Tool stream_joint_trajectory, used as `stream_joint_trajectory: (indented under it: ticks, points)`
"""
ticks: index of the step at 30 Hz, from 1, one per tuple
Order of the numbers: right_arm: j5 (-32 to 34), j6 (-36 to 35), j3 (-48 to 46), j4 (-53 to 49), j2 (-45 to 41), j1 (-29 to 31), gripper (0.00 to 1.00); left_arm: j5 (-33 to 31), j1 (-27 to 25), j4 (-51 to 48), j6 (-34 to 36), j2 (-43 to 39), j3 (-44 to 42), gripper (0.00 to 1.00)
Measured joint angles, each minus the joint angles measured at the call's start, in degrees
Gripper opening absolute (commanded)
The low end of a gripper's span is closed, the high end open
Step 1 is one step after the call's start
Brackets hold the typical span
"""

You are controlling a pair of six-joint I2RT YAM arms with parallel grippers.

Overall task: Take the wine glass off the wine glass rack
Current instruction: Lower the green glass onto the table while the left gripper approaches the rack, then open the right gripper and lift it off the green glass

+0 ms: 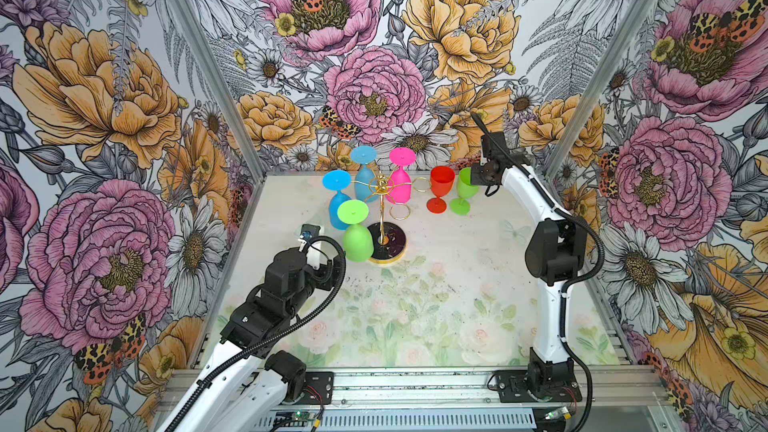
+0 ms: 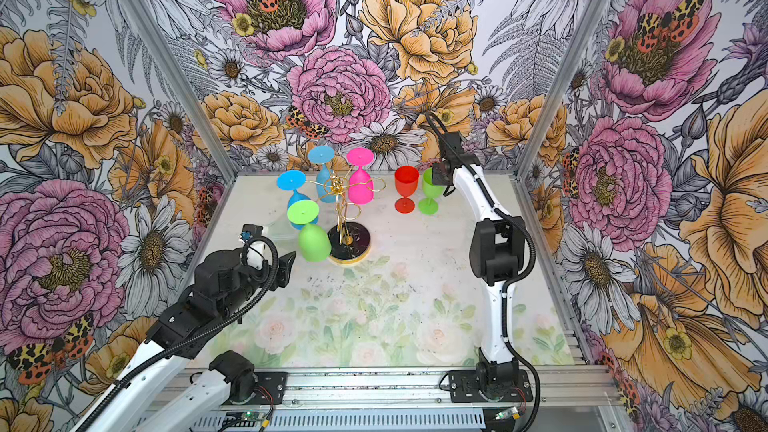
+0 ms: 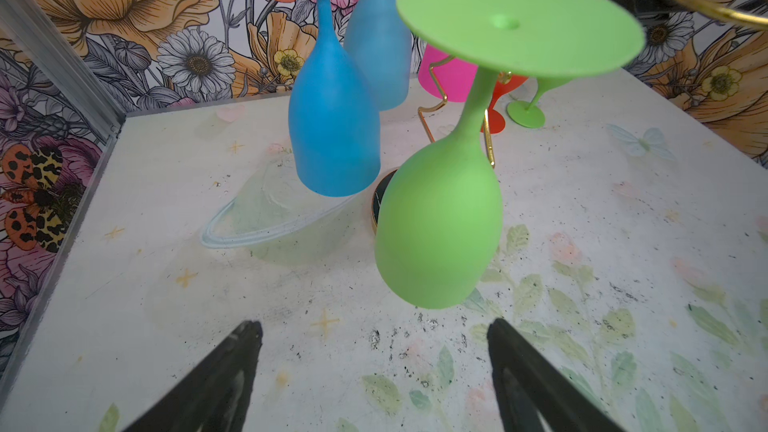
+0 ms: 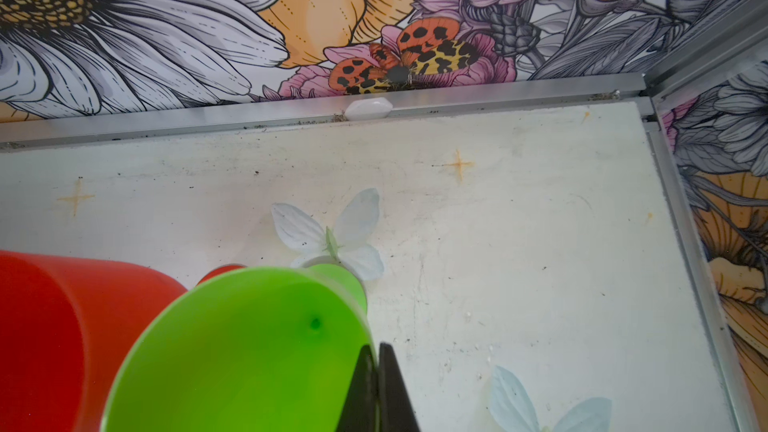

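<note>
Wine glass (image 1: 356,241): green, hangs upside down by its foot from a near-left arm of the rack (image 1: 381,185).
Left gripper (image 3: 374,328): spread wide, empty, just short of that glass's bowl.
Right gripper (image 4: 377,353): pinched on the rim of the standing green glass (image 4: 249,347), beside the red glass (image 1: 440,184).
Progress: two glasses stand off the rack, four hang; grasp and lift remain.
Views: the rim pinch shows only in the right wrist view, the left gripper's full spread only in the left wrist view.

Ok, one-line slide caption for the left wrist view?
Open left hand faces an upside-down matte green wine glass hanging from the gold wire rack, not yet touching it.
</note>
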Motion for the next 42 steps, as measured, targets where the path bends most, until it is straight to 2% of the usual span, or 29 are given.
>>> stream_joint_trajectory:
  ticks: [9,15,30,37,42]
  points:
    - [-0.37,0.42,1.22,-0.04,0.87,-0.26,0.06,1.31,1.51,0.48,-0.02,0.07,0.0,0.87]
    - [-0.42,0.46,1.53,-0.04,1.07,-0.26,0.16,2.29,2.14,0.94,-0.02,0.44,0.0,0.87]
    - [-2.47,0.35,2.93,-0.04,1.42,-0.26,0.3,3.93,3.96,1.36,-0.74,0.98,0.0,0.87]
    - [-3.65,-0.37,3.1,-0.11,-0.66,-0.26,0.45,5.46,4.85,2.99,-1.25,1.03,0.0,0.87]
    - [-7.61,-2.34,-0.24,-0.09,-6.84,-0.24,0.55,8.11,6.62,3.52,-2.56,1.03,0.0,0.88]
